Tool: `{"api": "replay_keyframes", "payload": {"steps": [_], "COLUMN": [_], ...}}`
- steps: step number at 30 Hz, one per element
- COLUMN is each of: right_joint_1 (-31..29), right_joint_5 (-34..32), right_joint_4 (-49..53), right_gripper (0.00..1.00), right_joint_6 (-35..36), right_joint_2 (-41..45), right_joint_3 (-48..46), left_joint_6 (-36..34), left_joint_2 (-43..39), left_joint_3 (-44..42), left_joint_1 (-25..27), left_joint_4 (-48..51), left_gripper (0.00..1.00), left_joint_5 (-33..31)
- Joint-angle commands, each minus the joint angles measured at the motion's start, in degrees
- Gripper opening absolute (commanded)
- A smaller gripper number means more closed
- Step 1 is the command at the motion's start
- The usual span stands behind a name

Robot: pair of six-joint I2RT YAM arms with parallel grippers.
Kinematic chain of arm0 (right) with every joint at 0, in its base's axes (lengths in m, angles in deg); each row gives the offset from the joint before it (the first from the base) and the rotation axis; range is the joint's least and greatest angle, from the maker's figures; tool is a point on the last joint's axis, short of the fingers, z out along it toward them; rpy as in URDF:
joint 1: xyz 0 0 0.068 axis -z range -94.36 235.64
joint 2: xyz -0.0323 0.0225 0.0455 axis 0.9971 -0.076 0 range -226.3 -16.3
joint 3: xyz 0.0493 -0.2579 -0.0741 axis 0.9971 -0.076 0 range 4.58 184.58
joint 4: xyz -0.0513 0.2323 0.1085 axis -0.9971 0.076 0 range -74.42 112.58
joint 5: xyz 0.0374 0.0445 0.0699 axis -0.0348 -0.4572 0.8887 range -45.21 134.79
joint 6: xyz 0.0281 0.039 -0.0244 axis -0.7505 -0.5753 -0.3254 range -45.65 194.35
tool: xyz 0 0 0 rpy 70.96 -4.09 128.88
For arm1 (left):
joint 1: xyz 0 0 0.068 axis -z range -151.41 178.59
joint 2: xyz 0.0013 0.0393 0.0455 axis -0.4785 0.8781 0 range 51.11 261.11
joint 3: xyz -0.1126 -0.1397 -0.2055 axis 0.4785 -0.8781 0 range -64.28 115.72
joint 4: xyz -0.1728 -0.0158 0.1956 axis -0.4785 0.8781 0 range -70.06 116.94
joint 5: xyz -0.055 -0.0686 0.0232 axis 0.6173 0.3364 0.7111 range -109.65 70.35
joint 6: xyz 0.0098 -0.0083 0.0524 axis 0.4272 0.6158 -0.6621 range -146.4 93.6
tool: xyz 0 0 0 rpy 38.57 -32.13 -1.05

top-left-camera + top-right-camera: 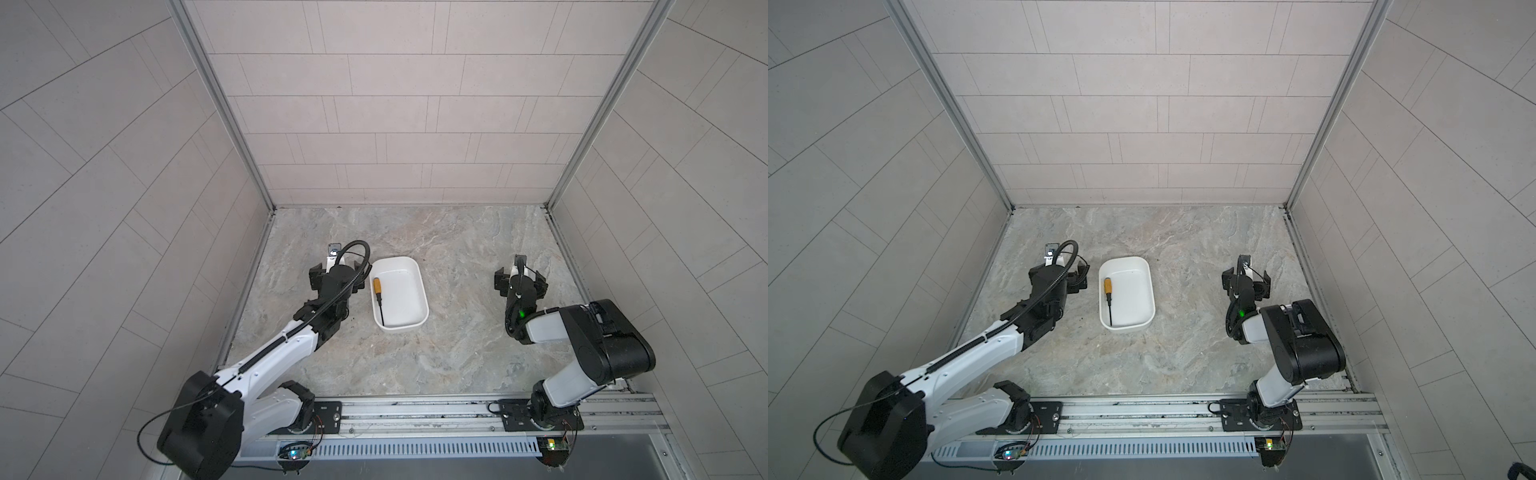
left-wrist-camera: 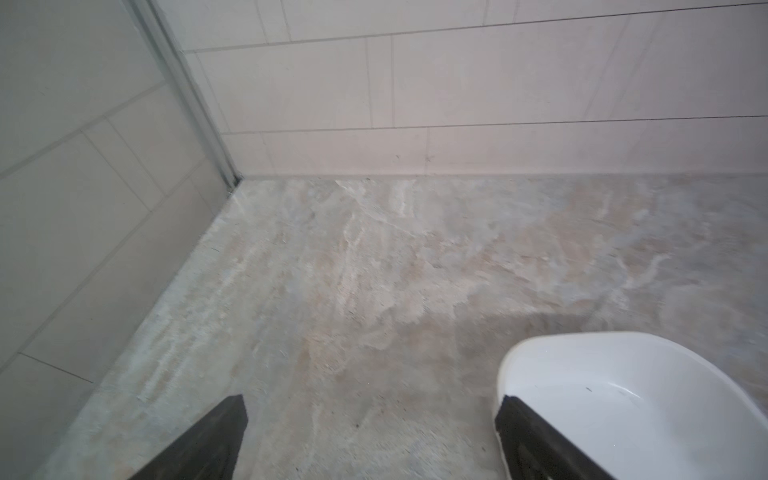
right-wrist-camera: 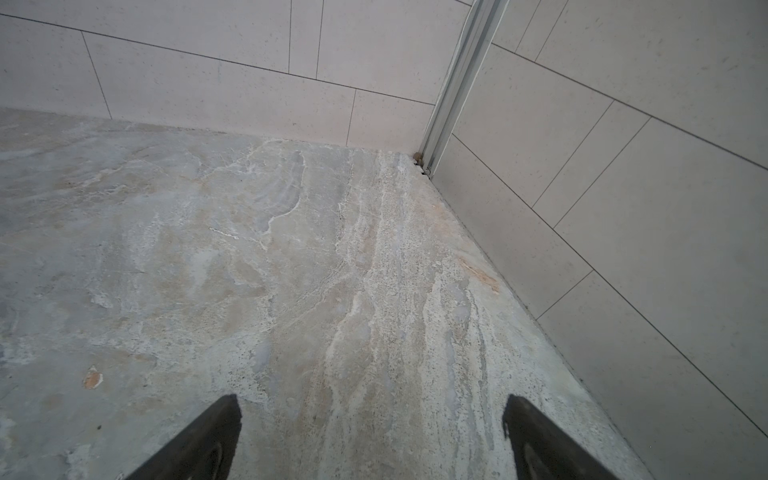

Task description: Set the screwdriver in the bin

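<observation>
**Screwdriver lies inside the bin**

The small screwdriver with yellow-orange handle and thin black shaft (image 1: 379, 300) lies flat inside the shallow white plastic rectangular bin (image 1: 409, 291), along one long wall. The left gripper (image 2: 370, 411) hangs just beside that wall, jaws apart and empty. The right gripper (image 3: 372, 411) is well apart from the bin, jaws spread wide and empty.

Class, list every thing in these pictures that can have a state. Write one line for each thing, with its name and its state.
screwdriver: lying flat inside the bin, handle toward the back wall, not held.
bin: upright on the table, holding only the screwdriver.
left claw: open, empty, beside the bin.
right claw: open, empty, over bare table.
</observation>
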Motion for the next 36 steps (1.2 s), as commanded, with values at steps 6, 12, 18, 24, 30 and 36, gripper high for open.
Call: {"api": "replay_keyframes", "payload": {"steps": [6, 12, 18, 24, 30, 36], "right_joint_1": [-0.2, -0.2, -0.1, -0.2, -0.1, -0.2], "right_joint_5": [-0.1, -0.1, 0.0, -0.1, 0.0, 0.0], "right_joint_4": [-1.0, -1.0, -0.9, -0.9, -0.9, -0.8], "right_gripper": [0.99, 0.99, 0.99, 0.99, 0.99, 0.99], "right_joint_6": [-0.3, -0.3, -0.3, -0.3, -0.3, -0.3], "right_joint_2": [-0.4, -0.5, -0.5, -0.4, -0.5, -0.5], "right_joint_3": [0.1, 0.1, 0.1, 0.1, 0.1, 0.2], "left_joint_6": [-17.3, -8.9, -5.3, -6.0, -6.0, -6.0], "left_joint_2": [15.7, 15.5, 23.1, 23.1, 23.2, 23.1], "left_joint_3": [-3.3, -7.4, -11.0, -11.3, -11.2, -11.3], "left_joint_1": [-9.9, -19.1, -23.3, -22.9, -22.9, -22.9], "left_joint_4": [-25.0, -25.1, -37.1, -37.8, -37.7, -37.8], "left_gripper": [1.00, 1.00, 1.00, 1.00, 1.00, 1.00], "left_joint_5": [-5.1, 11.2, 15.4, 15.1, 15.1, 15.1]}}
